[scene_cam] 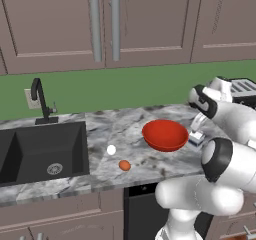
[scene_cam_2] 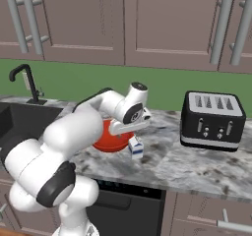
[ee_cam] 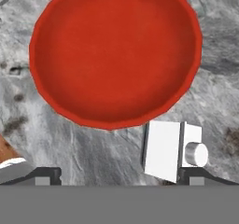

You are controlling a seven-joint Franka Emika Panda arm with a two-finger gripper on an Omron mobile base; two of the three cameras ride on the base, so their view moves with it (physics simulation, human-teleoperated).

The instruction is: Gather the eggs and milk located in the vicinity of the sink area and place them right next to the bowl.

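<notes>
Left base view: white arm lower right; red bowl (scene_cam: 165,134) on marbled bench (scene_cam: 120,129), milk (scene_cam: 196,138) just beside its right rim; white egg (scene_cam: 111,149) and brown egg (scene_cam: 125,165) lie between bowl and sink (scene_cam: 42,151).
Right base view: milk upright by bowl, toaster (scene_cam_2: 212,120) well apart.
Hand view: claw (ee_cam: 119,176) spread wide, holding nothing, above milk.

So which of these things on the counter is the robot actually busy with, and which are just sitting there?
Part of the job:
red bowl
milk carton
white egg
brown egg
sink

Just there:
black toaster
faucet
wall cabinets
</notes>
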